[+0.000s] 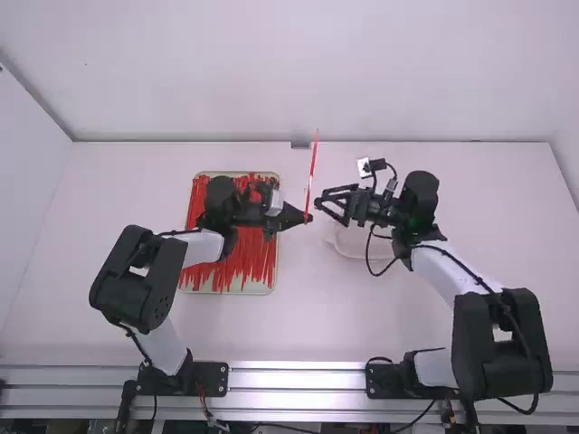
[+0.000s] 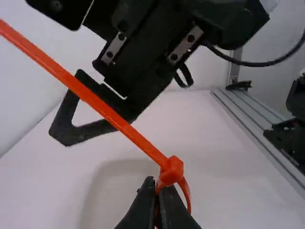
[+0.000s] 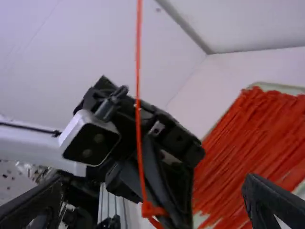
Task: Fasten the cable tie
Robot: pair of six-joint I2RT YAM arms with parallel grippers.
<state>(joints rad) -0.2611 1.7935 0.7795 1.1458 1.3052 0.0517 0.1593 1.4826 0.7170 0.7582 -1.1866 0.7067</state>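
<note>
Red plastic pinched at the near end: left gripper clamped tight on the small loop of the cable tie, just under its head. Threaded already, by the look of it, and held up off the table. Beyond the head, a long thin tail rising away. Farther out, right gripper spread wide beside that tail, holding nothing. Trouble likeliest at the closing: springy tail, easily nudged aside or caught by one finger alone. Then at the pull: any tug off the head's line apt to twist it out of so narrow a pinch, or to cinch the loop onto the left fingertips; no telling whether inside the loop or beside it.
</note>
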